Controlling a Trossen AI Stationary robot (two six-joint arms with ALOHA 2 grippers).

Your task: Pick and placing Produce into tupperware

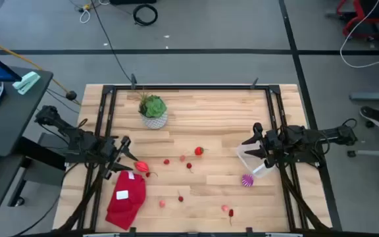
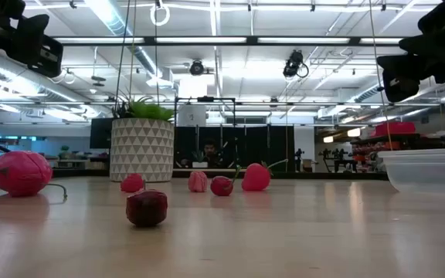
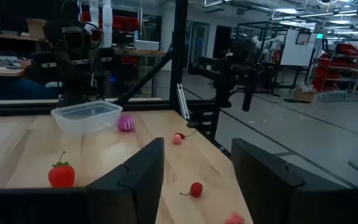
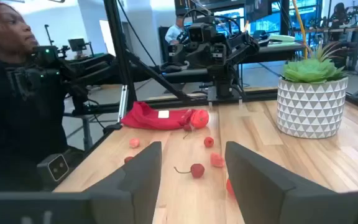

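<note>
The clear tupperware stands on its base at the table's right, open side up; the left wrist view shows it too. The purple-and-white striped ball lies just near of it. A strawberry, several small red and pink pieces and a larger pink piece lie scattered over the middle and left. My left gripper hangs open above the table's left side, beside the large pink piece. My right gripper is open above the box's far end. Both hold nothing.
A green plant in a white patterned pot stands at the far left of the middle. A red cloth with a white label lies at the near left. A person stands beyond the table's near side in the right wrist view.
</note>
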